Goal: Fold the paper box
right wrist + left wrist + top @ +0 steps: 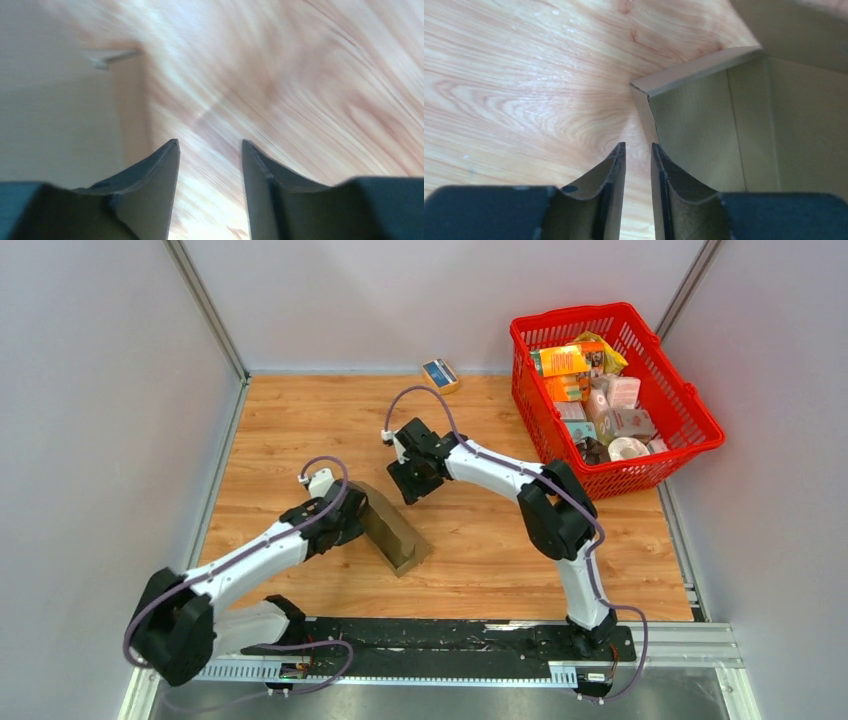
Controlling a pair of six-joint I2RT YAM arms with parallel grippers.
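Observation:
The paper box [393,530] is plain brown cardboard, partly folded, standing on the wooden table between the two arms. My left gripper [352,515] is against its left end. In the left wrist view that gripper [638,146] is open by a narrow gap with only bare wood between the fingers, and a box panel [744,125] rises just to their right. My right gripper [412,485] hovers just to the right of the box's far end. The right wrist view is blurred: the gripper [210,142] is open over wood, with the box [60,115] to its left.
A red basket [610,400] full of colourful packages stands at the back right. A small blue-and-tan box [440,374] lies at the table's far edge. Grey walls close in the left, back and right sides, and a black rail [450,635] runs along the near edge.

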